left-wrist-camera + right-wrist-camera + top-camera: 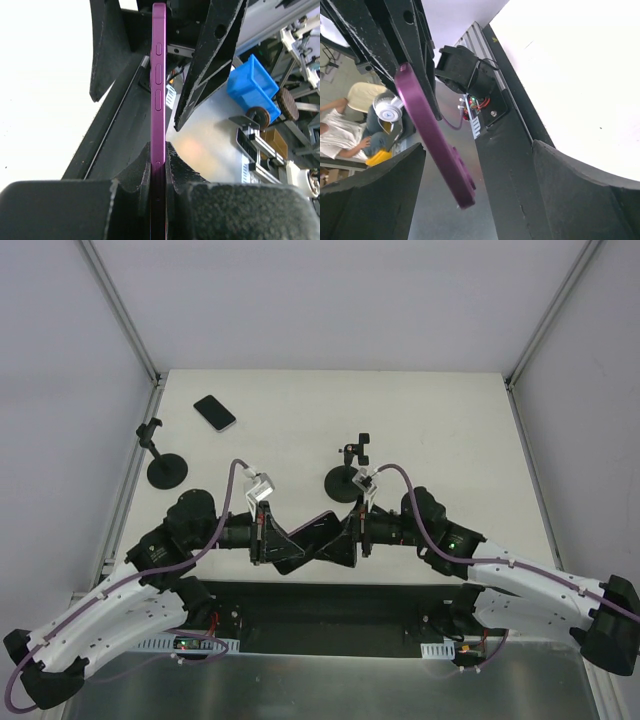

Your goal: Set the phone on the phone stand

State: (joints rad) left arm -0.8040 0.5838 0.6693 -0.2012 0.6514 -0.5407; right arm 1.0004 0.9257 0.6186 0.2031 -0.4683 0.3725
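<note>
Phone (158, 100) is being pinched edge-on by the left gripper (158, 150), whose fingers are being pressed together on its lower end. The purple side edge with three buttons is being turned toward the wrist camera. It is being held in the air above the near part of the table (420, 420), between the two arms and on neither stand. The right gripper (479, 145) is being held spread wide around the phone's other end. In its wrist view the phone is being seen running diagonally between the fingers (375, 195), nearer the one on the left of that view and, as far as can be told, touching neither. In the top view the two grippers are being pointed at each other, with the phone showing as a dark slab between them. A stand (350, 477) is being seen just beyond the right gripper, with its round base on the table and its clamp on top. A second stand (165, 468) is being seen by the table's left edge. A black phone (214, 412) is lying flat toward the far left corner, apart from both stands. A blue bin (252, 82) is being seen off the table in the left wrist view, and a person (340, 135) with headphones in the right wrist view.
</note>
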